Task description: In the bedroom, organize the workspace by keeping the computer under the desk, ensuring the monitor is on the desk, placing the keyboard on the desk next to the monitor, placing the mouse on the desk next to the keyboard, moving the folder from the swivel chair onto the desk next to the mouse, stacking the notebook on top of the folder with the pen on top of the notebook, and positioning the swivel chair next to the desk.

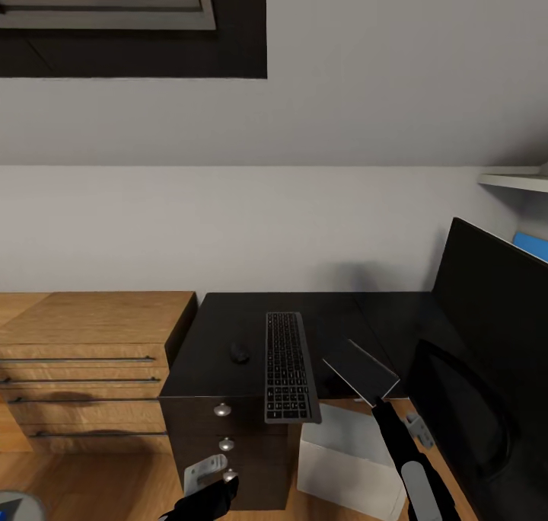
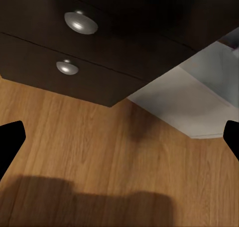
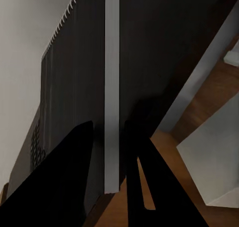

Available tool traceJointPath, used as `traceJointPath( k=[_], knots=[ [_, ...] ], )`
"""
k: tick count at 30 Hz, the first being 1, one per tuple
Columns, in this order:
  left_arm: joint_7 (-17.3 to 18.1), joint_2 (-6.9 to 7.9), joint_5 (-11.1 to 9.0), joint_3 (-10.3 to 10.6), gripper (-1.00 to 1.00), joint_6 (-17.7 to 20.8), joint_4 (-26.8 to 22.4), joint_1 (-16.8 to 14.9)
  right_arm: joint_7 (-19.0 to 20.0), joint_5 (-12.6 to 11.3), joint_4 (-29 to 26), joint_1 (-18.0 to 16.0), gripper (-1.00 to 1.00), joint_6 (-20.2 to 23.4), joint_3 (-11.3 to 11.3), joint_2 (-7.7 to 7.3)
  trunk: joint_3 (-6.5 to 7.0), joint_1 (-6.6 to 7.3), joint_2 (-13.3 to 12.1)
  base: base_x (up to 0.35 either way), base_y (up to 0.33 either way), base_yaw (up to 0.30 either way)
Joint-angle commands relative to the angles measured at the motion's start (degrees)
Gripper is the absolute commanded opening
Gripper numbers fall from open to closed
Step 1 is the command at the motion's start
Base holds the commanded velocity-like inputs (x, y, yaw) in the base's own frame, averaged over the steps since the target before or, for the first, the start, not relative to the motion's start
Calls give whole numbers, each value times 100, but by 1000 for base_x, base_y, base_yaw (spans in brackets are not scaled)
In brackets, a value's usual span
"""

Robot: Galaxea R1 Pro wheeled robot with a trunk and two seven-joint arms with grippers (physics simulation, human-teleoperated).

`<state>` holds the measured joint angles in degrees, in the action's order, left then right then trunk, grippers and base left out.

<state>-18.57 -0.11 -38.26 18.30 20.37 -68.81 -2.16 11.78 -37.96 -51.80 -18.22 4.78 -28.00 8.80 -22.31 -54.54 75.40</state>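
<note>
Hard to read: the small black oval mouse (image 1: 240, 352) nearly blends into the dark wooden desk (image 1: 213, 338). The big black flat monitor (image 1: 495, 308) is cut off by the frame edge, and the black swivel chair back (image 1: 457, 414) in front of it merges with it. The blue object (image 1: 530, 245) behind the monitor is mostly hidden; can't say what it is.

Counts: one grey-framed black keyboard (image 1: 288, 367) lying front-to-back on the desk, its near end overhanging the edge, mouse just beside it. Three round silver drawer knobs (image 1: 222, 410) on the desk front in the head view, two in the left wrist view. One white box-shaped computer (image 1: 350, 460) on the floor under the desk. One light oak dresser (image 1: 91, 353) with slim bar handles beside the desk.

Right gripper (image 1: 378, 401) is clamped on a dark spiral-bound notebook (image 1: 361, 370), held tilted above the desk's front edge between keyboard and chair. In the right wrist view the notebook (image 3: 99, 102) sits edge-on between the fingers (image 3: 64, 182).

Left gripper (image 2: 119, 142): fingers spread wide, nothing between them, low over the wood plank floor (image 2: 99, 152) by the drawers.
</note>
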Motion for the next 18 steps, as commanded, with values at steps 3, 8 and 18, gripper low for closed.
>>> traceJointPath(
  k=[3,8,18],
  knots=[
    [-50,2,-58,22,100,11,-9,-4,44,-62,-5,-7,-100,50,-30,8,-7,0,4,8,0,0],
    [-37,2,-56,32,100,11,-9,-4,44,-62,-5,-6,-100,50,-30,8,-7,0,4,82,26,0],
    [-56,2,-59,33,100,11,-9,-4,44,-62,-5,-6,-100,51,-30,8,-7,0,4,59,17,0]
  ],
)
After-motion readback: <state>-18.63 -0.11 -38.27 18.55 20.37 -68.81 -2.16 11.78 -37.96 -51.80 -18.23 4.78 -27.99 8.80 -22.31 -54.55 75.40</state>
